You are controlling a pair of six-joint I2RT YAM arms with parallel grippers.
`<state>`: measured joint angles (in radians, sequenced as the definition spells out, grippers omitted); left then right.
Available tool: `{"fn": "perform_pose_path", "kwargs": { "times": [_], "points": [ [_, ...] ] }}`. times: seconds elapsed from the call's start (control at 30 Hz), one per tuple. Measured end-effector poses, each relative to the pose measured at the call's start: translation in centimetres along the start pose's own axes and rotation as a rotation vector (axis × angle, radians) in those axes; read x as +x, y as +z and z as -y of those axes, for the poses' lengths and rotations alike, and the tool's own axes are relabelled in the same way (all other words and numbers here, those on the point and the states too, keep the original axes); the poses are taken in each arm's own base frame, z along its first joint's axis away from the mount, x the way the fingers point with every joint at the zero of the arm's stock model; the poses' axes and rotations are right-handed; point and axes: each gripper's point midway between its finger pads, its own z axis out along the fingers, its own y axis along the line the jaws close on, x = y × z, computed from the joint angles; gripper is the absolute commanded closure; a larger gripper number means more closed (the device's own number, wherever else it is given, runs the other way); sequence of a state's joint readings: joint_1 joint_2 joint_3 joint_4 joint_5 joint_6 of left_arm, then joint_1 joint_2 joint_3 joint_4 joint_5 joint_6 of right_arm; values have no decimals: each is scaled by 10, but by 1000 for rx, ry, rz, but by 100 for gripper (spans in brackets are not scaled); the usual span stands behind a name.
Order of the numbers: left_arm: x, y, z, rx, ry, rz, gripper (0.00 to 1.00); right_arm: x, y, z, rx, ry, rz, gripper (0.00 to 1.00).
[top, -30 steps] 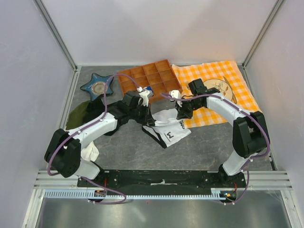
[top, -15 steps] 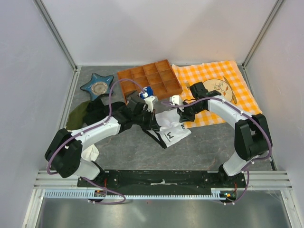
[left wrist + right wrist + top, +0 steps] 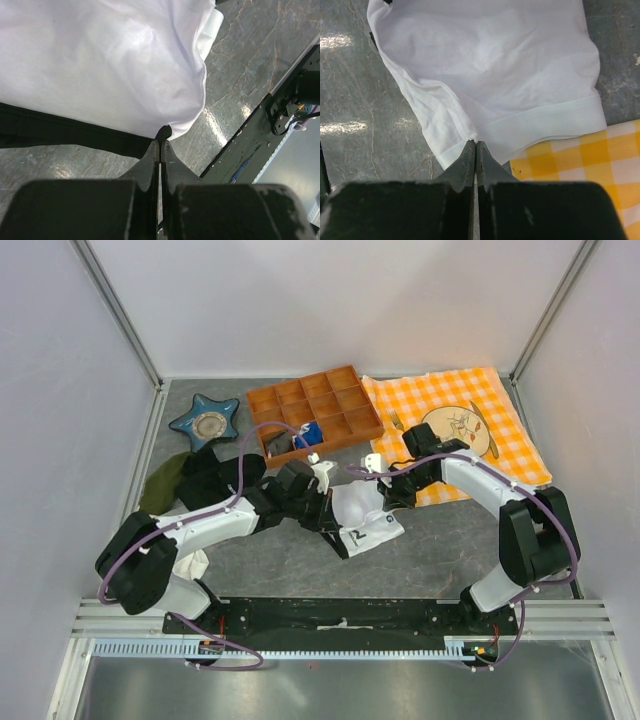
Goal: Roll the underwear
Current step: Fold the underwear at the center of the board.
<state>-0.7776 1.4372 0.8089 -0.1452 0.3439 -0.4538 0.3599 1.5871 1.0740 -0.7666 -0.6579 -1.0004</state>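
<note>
The underwear [image 3: 362,515] is white with a black waistband and lies bunched on the grey table between my two arms. My left gripper [image 3: 328,517] is shut on its left edge; in the left wrist view the tips [image 3: 161,142] pinch the black trim where it meets the white fabric [image 3: 110,65]. My right gripper [image 3: 386,497] is shut on its right edge; in the right wrist view the tips [image 3: 474,144] pinch the white hem [image 3: 490,75] beside the orange checked cloth [image 3: 590,165].
An orange checked cloth [image 3: 470,430] with a wooden plate [image 3: 460,428] lies back right. An orange compartment tray [image 3: 315,410] stands at the back. A blue star dish [image 3: 205,422], a black clothing heap [image 3: 215,475] and an olive-green cloth [image 3: 160,485] lie left.
Both grippers have moved toward the near edge and closer together. The underwear has been drawn with them and is folded over into a smaller bundle.
</note>
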Motion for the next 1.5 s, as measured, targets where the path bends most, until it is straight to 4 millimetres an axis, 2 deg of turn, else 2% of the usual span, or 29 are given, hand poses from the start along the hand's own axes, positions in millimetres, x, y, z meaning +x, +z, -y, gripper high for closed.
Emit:
{"fn": "perform_pose_path", "kwargs": {
  "times": [0.43,0.53,0.57,0.6,0.63,0.67,0.73,0.87,0.93,1.0,1.07,1.13,1.23,1.33,1.4,1.5],
  "points": [
    [21,14,-1,-2,-26,-51,98,28,9,-31,-102,15,-45,93],
    [31,17,-3,-6,-41,-71,98,33,12,-38,-122,16,-50,89],
    [35,18,-4,-7,-45,-79,97,35,12,-40,-128,17,-53,83],
    [39,19,-4,-10,-51,-88,94,36,13,-42,-134,15,-56,79],
    [43,21,-5,-13,-59,-99,83,37,13,-45,-142,15,-60,75],
    [46,21,-6,-16,-64,-106,78,38,14,-47,-148,16,-63,67],
    [52,22,-7,-20,-77,-119,64,41,14,-52,-165,11,-74,61],
    [58,19,-8,-28,-99,-127,52,45,11,-62,-199,28,-96,52],
    [55,9,-5,-35,-97,-106,48,43,5,-66,-210,51,-99,52],
    [41,-4,4,-20,-79,-47,48,31,-4,-59,-192,66,-79,60],
    [22,-19,14,1,-61,26,50,12,-11,-45,-148,79,-39,70],
    [-1,-29,20,18,-58,90,53,-11,-16,-25,-91,102,20,76],
    [-28,-29,10,6,-86,143,62,-32,-11,2,-35,188,80,79],
    [-45,-16,-11,-21,-130,140,72,-31,11,27,-23,311,79,81],
    [-51,-4,-25,-46,-154,126,75,-19,31,42,-22,398,49,82],
    [-49,14,-51,-98,-196,89,78,6,53,51,-4,504,-19,82]
  ]
}}
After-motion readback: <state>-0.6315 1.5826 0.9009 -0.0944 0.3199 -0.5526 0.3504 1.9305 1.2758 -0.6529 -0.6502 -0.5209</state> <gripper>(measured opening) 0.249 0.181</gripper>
